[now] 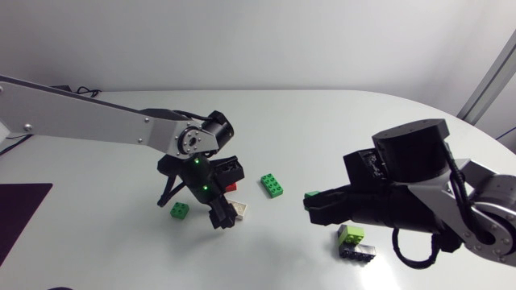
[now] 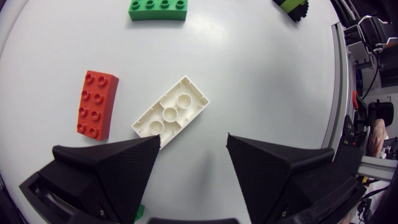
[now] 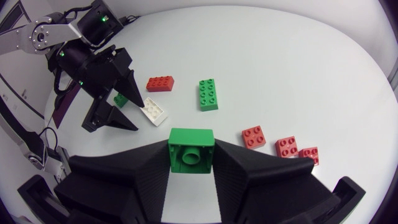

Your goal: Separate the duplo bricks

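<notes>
The right pincer (image 3: 191, 148) is clamped on a small green brick (image 3: 191, 138), one broad finger pressed to each side and the brick's hollow underside turned to the wrist camera. From overhead only a sliver of that green shows at the pincer's tip. Just ahead of it and off to one side, its own camera picks up three small red bricks (image 3: 286, 147) lying close together, which the overhead view does not show, the arm's bulk lying over that spot. The overhead view in turn shows a lime brick stacked on a black one (image 1: 355, 242) right beside the right arm, a pair the right wrist view misses. Further ahead of the right pincer lies a long green brick (image 3: 209, 94), studs up, on its own. Beyond that is the left pincer (image 2: 193, 137), its fingers spread wide and gripping nothing. A white brick (image 2: 171, 112) lies upside down on the table just ahead of the gap, its near corner close by one finger, though I cannot tell whether it touches. Beside the white one, a little apart, is a long red brick (image 2: 96, 104), plain in the left wrist view yet mostly hidden under the arm from overhead. A small green square brick (image 1: 180, 210) sits on the opposite side of the left pincer from the white one
</notes>
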### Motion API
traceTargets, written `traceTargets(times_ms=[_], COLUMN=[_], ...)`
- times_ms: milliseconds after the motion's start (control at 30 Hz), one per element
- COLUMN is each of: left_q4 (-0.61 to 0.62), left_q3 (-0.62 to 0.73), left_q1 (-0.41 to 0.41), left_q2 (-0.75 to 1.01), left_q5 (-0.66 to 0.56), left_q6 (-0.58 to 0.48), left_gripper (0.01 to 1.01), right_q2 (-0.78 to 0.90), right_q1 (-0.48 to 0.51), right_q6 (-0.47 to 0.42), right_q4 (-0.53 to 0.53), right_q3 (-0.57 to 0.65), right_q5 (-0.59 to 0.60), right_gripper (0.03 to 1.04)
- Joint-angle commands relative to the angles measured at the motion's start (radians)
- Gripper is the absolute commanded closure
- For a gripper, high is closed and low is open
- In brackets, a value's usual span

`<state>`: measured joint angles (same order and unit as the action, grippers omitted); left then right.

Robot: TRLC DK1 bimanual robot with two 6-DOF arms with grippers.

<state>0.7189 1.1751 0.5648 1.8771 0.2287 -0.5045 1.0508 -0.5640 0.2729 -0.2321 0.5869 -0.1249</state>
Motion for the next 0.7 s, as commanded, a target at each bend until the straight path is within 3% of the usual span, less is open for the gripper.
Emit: traceTargets(times_ms=[0,200,467,667], left_q4=[0.016,0.027,-0.024,-0.027], left_q3=[-0.026,-0.025,-0.034,-0.075], left_q1=[0.018,0.033,-0.069,-0.105], left_q2=[-0.013,-0.081,-0.167,-0.188], left_q5=[0.020,0.057,0.047,0.043], left_q6=[-0.005,-0.028,-0.285,-0.373], left_gripper=[0.280,0.279,0.277,0.275], right_q2=[0.014,0.009,0.012,0.048], right_q1=[-0.010,-0.010,-0.019,-0.073], right_q6=[0.028,0.028,0.028,0.023], right_q4=[0.013,0.011,0.016,0.016], right_q3=[0.013,0.008,0.005,0.002], right_q5=[0.008,0.010,0.010,0.013], right_gripper=[0.87,0.87,0.87,0.87])
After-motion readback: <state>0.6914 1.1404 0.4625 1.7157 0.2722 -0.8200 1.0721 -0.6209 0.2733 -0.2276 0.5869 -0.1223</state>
